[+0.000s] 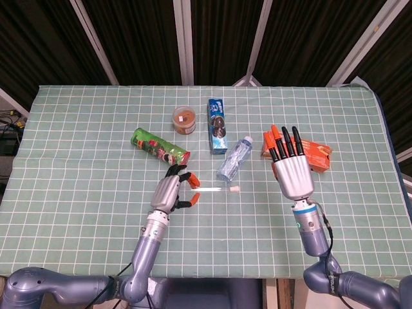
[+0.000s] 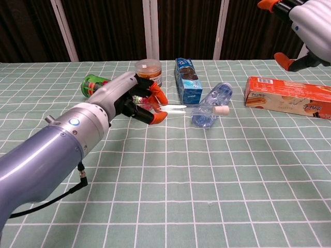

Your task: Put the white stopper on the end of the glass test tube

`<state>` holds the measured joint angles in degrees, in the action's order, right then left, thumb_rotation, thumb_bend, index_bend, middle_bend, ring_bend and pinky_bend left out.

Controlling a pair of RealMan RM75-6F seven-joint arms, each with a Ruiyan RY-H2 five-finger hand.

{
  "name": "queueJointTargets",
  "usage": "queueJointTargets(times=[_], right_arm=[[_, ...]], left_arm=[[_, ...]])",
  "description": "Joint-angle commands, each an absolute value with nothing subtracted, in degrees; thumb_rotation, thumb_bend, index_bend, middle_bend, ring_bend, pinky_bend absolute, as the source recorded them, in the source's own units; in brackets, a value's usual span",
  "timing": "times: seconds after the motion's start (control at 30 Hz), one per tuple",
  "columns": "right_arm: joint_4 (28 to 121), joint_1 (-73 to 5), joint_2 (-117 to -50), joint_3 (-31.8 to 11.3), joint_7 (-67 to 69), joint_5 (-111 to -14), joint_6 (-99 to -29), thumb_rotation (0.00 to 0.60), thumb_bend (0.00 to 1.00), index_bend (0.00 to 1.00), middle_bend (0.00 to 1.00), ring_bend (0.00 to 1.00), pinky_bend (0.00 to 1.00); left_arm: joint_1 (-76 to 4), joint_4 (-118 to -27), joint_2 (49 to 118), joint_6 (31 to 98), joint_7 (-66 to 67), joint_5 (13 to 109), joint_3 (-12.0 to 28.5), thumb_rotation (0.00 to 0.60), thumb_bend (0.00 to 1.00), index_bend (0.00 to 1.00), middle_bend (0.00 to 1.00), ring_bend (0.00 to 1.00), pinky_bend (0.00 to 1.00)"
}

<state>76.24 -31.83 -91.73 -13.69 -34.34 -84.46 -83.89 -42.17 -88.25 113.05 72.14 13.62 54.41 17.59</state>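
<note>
My left hand (image 1: 172, 190) pinches one end of the glass test tube (image 1: 212, 189), which lies level and points to the right just above the table. The white stopper (image 1: 234, 188) sits on the tube's far end. In the chest view the same left hand (image 2: 137, 101) holds the tube (image 2: 178, 107), and the stopper (image 2: 221, 110) shows in front of the water bottle. My right hand (image 1: 293, 168) is held up with its fingers spread and nothing in it, well to the right of the stopper; the chest view shows that right hand (image 2: 310, 26) only at the top right corner.
A clear water bottle (image 1: 234, 159) lies just behind the tube. A green snack can (image 1: 158, 147), a brown-lidded jar (image 1: 185, 119) and a blue cookie pack (image 1: 217, 125) lie further back. An orange box (image 1: 315, 154) sits behind my right hand.
</note>
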Motion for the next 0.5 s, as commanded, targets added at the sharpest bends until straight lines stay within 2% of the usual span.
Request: queueJointTargets(times=[0.03,0.5], right_arm=[[76.8,-31.7,-91.4,-14.1,-34.4,-84.1,-84.0,0.600,0.45,0.07,0.02,0.00,0.02],[78.7,-31.0,-90.5,-14.6,-34.9,-83.2,-84.4,0.600,0.45,0.07,0.02,0.00,0.02]], left_arm=[[-41.3,-87.5,113.0,71.7,13.3,55.0,16.4,0.600,0.67,0.58,0.52,0.13,0.00],[-39.0,-83.8,113.9,70.2,14.1,56.3,13.4,0.600,0.67,0.58,0.52,0.13,0.00]])
